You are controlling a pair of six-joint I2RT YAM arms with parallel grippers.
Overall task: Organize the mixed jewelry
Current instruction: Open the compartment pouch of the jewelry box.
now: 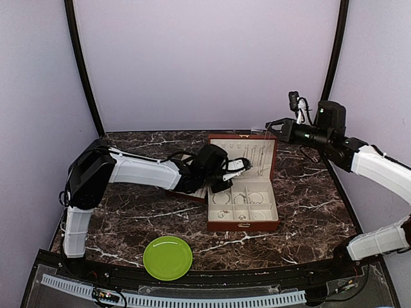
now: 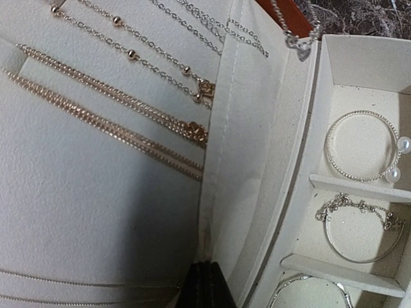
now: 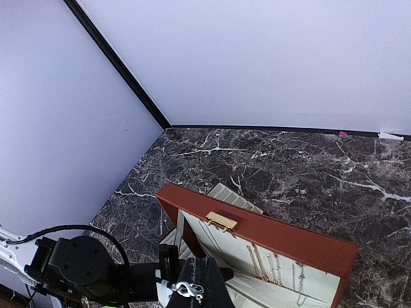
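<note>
The reddish-brown box (image 1: 244, 225) stands open, its cream-lined lid (image 1: 247, 151) upright. Jewelry is in it: gold chains (image 2: 109, 102) and beaded silvery chains (image 2: 141, 45) on the lid lining, a pearl-tipped bangle (image 2: 359, 147) and a charm bracelet (image 2: 359, 224) in compartments. My left gripper (image 2: 205, 285) is shut, tips against the lid lining. Two thin chains (image 2: 90, 282) run up to its tips; whether one is pinched I cannot tell. My right gripper (image 3: 205, 282) hangs above the lid's top edge, shut with a silvery lobster clasp (image 3: 186, 290) at its tips. A silvery chain (image 2: 298, 38) dangles over the lid's edge.
A green plate (image 1: 167, 256) lies near the front edge, left of the box. A cream-lined tray (image 1: 192, 193) sits left of the box, mostly under my left arm (image 1: 141, 170). A gold clasp (image 3: 221, 221) sticks out of the lid's top edge.
</note>
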